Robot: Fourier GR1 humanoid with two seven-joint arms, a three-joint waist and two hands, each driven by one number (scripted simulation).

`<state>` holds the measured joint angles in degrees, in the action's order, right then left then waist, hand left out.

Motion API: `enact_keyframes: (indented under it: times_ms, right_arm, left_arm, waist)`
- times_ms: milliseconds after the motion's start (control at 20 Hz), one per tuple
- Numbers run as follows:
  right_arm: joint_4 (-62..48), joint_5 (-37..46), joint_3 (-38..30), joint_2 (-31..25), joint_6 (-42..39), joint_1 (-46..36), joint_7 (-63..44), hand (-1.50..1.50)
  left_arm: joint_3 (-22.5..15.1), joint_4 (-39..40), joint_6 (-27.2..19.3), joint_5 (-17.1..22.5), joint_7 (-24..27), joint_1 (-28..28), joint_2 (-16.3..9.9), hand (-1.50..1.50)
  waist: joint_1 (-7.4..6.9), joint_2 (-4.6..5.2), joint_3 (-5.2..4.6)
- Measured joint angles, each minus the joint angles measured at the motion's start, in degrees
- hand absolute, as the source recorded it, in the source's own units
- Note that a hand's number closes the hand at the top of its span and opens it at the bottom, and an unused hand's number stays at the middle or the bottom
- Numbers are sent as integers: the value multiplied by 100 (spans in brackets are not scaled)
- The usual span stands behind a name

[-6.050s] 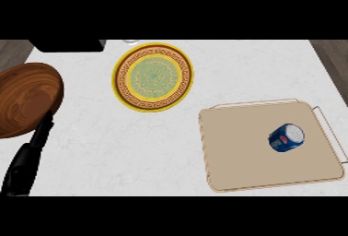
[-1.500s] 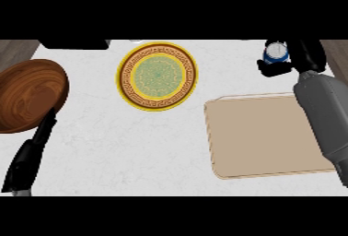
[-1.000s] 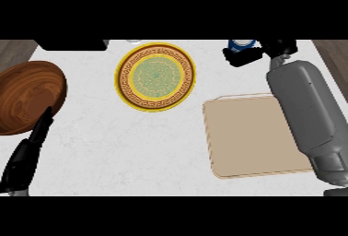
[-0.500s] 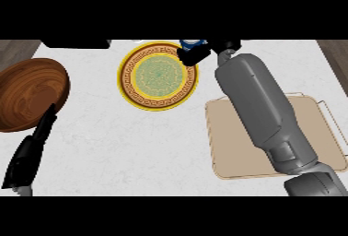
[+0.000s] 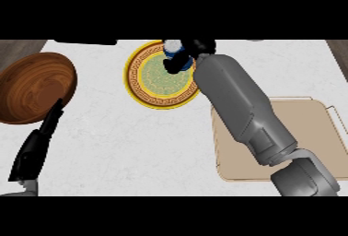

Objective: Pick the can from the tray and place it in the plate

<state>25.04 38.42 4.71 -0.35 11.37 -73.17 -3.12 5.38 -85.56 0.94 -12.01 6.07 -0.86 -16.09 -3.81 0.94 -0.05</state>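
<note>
Right hand: the black right hand [image 5: 189,54] sits at the end of a long grey forearm [image 5: 238,106] that crosses the view from lower right to upper middle; its fingers are curled round the blue and white can [image 5: 173,50], grasping it.
Can: the blue and white can is held over the upper right part of the plate, mostly hidden by the fingers; only its pale top and a strip of blue side show. Whether its base touches the plate cannot be told.
Plate: the round plate with a yellow rim, a brown key-pattern band and a green middle [image 5: 155,85] lies on the white marbled surface [image 5: 129,147], near the top of the view, between the bowl and the tray.
Tray: the flat beige rectangular tray [image 5: 312,133] lies on the surface at the right, partly covered by the forearm; nothing shows on its bare part.
Left hand: the black left hand [image 5: 37,145] shows at the lower left, fingers straight and released, resting just below the bowl.
Bowl: the round dark wooden bowl [image 5: 31,87] stands at the left edge, apart from the plate.
</note>
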Motion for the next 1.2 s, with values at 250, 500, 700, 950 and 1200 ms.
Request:
enact_keyframes:
  times_ms: [250,500,700,950,1200]
  right_arm:
    - [-560,-451,226,25,24,-52,162,150]
    - [-929,-1023,42,32,297,-94,-136,-150]
    - [-1141,-1278,62,34,526,-86,-119,-150]
    - [-998,-1791,-160,35,1086,55,321,-150]
    - [-910,-2284,-628,35,1704,101,682,-150]
  left_arm:
    - [-112,84,35,-70,122,92,55,0]
    - [-177,113,54,-108,45,263,93,0]
    - [-211,96,57,-137,-1,321,116,0]
    - [-183,128,68,-134,-30,355,107,0]
    - [-99,180,15,-138,61,250,96,0]
  waist:
    - [-189,60,-2]
    - [-314,91,0]
    - [-366,104,2]
    - [-356,98,7]
    - [-201,76,7]
